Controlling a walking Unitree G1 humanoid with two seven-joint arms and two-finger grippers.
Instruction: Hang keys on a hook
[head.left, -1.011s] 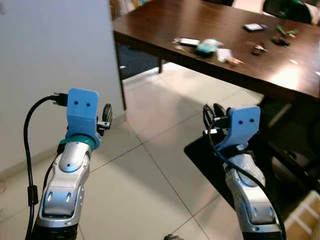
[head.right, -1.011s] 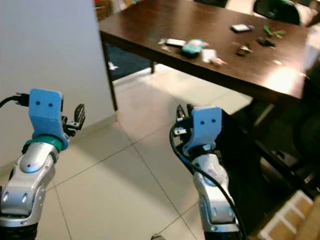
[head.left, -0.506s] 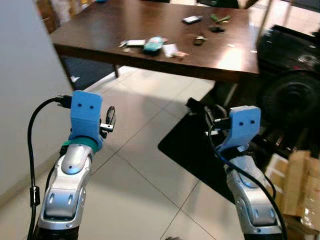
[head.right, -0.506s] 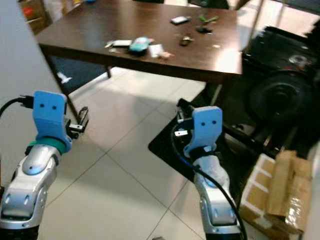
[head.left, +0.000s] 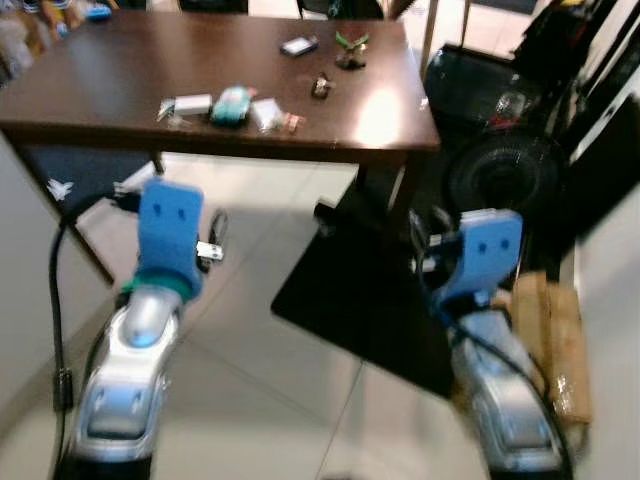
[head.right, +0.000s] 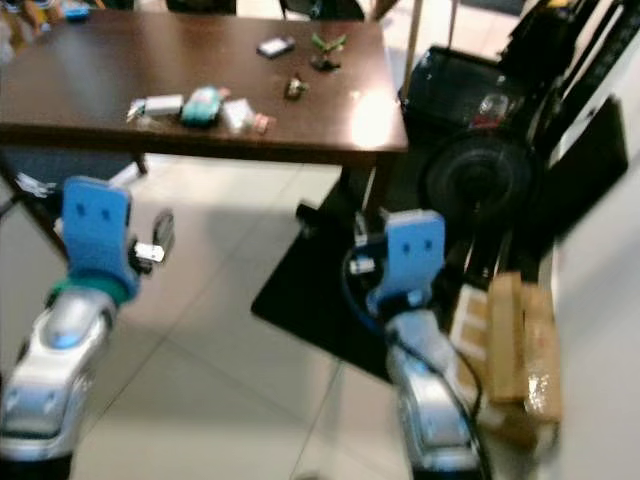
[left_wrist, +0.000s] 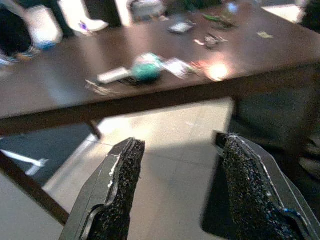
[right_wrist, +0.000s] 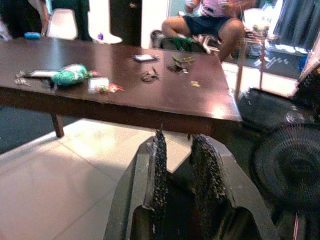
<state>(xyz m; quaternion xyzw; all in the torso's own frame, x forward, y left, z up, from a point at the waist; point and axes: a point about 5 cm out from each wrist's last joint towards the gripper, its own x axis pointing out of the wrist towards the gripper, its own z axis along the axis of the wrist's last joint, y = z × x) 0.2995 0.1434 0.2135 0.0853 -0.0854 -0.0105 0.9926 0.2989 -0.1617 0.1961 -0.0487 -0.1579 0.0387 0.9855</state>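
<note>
Dark wooden desk (head.left: 120, 75) ahead of me, frames blurred. Keys (head.left: 321, 87) lie a little right of its centre, apart from both arms; a teal object (head.left: 231, 104) and scattered cards sit toward the near edge. Left gripper (left_wrist: 182, 192) raised over the tiled floor (head.left: 260, 370), fingers spread wide, nothing held. Right gripper (right_wrist: 182, 172) raised too, fingers nearly together, holding nothing. A seated person (right_wrist: 210, 20) is beyond the desk.
</note>
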